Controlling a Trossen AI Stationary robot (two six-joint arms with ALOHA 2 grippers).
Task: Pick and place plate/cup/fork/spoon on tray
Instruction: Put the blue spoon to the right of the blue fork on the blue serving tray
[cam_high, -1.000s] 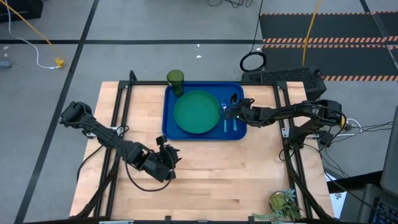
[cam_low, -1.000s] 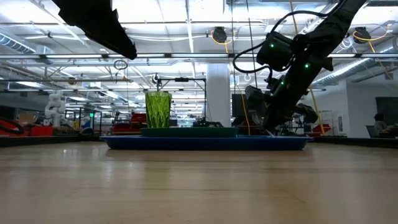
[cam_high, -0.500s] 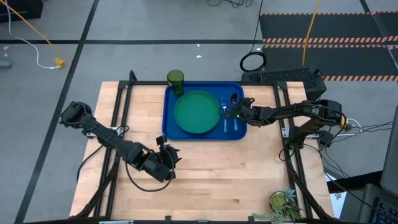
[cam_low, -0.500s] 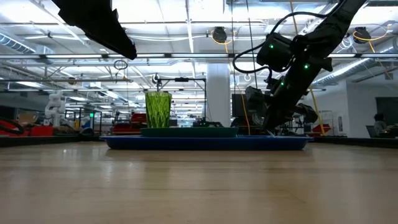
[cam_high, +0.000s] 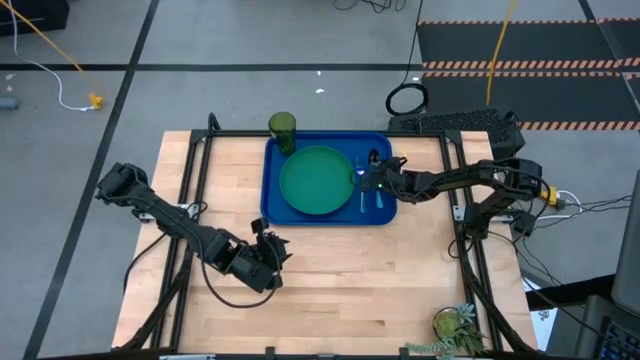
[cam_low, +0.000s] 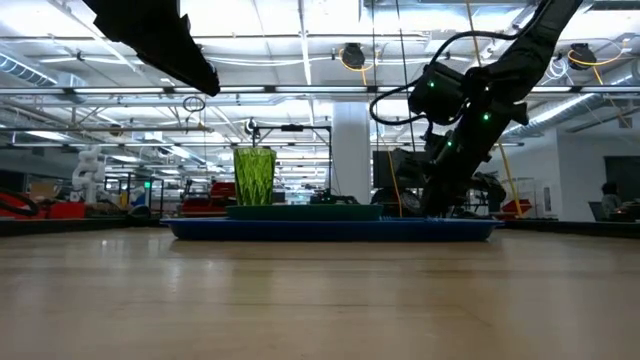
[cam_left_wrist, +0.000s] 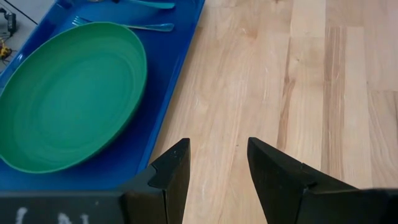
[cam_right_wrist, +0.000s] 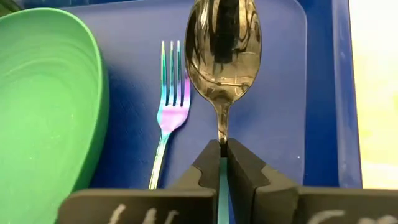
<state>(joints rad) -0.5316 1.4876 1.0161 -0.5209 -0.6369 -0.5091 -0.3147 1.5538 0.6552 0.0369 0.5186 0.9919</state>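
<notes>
Four pieces are the job, and the last is in hand: the right gripper (cam_right_wrist: 222, 163), fingers clamped on the handle, holds the spoon (cam_right_wrist: 222, 50) low over the tray's (cam_high: 300, 218) right edge, beside the fork (cam_right_wrist: 166, 112). Its dark oval bowl shines like a mirror. The plate (cam_high: 317, 181) lies mid-tray; the cup (cam_high: 282, 128) stands at the far left corner. Next, I judge, lower and release. The left gripper (cam_left_wrist: 217, 165) waits open above the desk (cam_high: 340, 290).

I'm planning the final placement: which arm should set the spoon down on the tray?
The right. Its gripper is shut on the spoon above the tray, beside the fork. The left gripper hangs open over bare table.
</notes>
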